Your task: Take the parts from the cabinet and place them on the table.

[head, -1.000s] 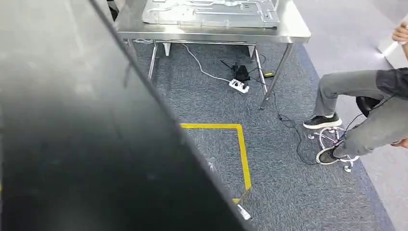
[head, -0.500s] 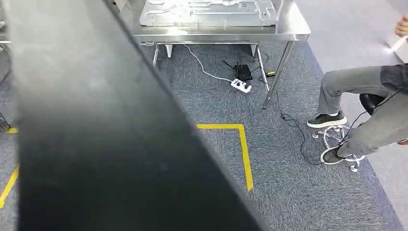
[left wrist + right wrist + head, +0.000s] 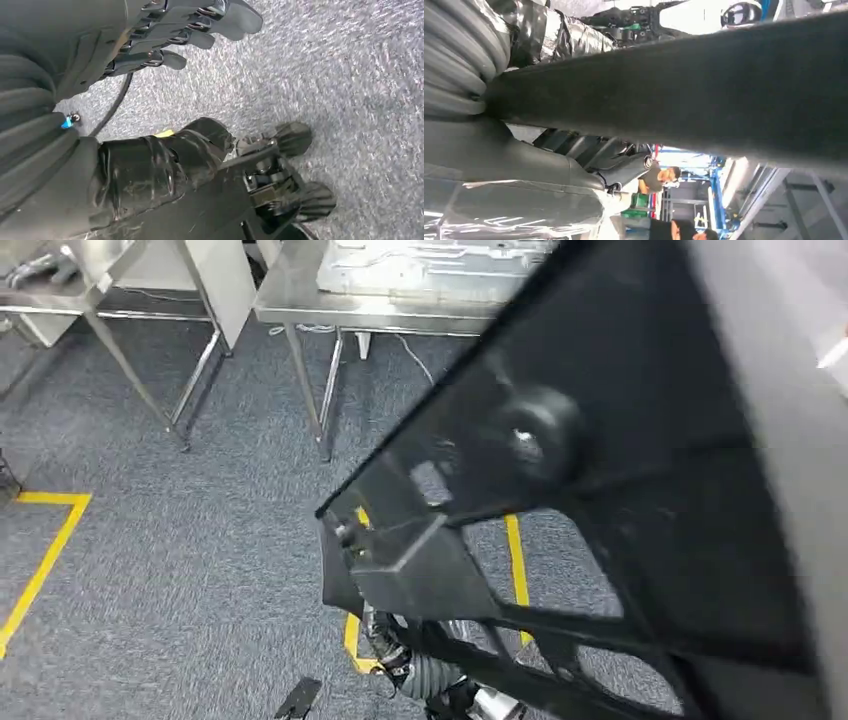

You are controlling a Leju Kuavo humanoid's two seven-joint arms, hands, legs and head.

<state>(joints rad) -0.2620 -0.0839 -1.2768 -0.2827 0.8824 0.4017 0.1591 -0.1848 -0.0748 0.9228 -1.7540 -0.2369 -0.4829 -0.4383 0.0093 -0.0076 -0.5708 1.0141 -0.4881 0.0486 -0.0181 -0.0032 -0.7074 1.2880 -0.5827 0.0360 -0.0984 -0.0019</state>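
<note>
A large black moulded part [image 3: 640,490] hangs close in front of me on the right of the head view, tilted, its ribbed inner side and a round boss facing me. In the right wrist view the same black part [image 3: 704,90] runs across the picture, and my right hand [image 3: 509,150] grips its edge, thumb on one side and dark fingers [image 3: 579,145] on the other. My left hand [image 3: 185,30] hangs over the grey carpet with its fingers stretched out and nothing in them. Ahead stands the steel table [image 3: 340,308] with a silver sheet-metal panel [image 3: 430,265] lying on it.
A second steel table [image 3: 70,285] stands at the far left. Yellow tape lines [image 3: 45,555] mark the blue-grey carpet, another yellow line [image 3: 515,560] showing behind the part. People [image 3: 659,177] stand in the background of the right wrist view.
The camera has swung left, so the tables and floor have shifted. The black part has gone from the left of the picture to the right and now shows its ribbed inside.
</note>
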